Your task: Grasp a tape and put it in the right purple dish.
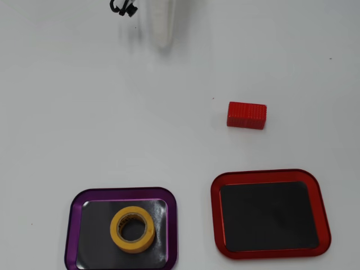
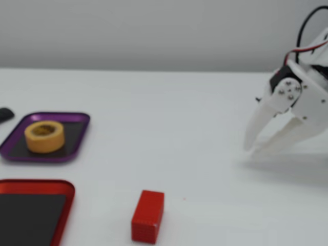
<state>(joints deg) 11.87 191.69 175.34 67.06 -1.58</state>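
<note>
Overhead view, one tape [image 1: 133, 229] in purple dish [image 1: 74, 225], one red tray [image 1: 216, 216], one red block [image 1: 246, 115]

Tape [image 1: 133, 229] showing yellow, with a pale printed core. Dish [image 1: 72, 225] showing a metallic purple rim and a flat black inside. Red tray [image 1: 214, 216] carrying the same black inside. Block [image 1: 246, 115] showing red, ribbed. Claw [image 2: 251, 149] showing plain white. Desk [image 1: 84, 112] reading white throughout.

No text can be read anywhere. The tape [image 1: 133, 229] has faint print on its pale inner core, at about 11 o'clock, too small to make out.
</note>
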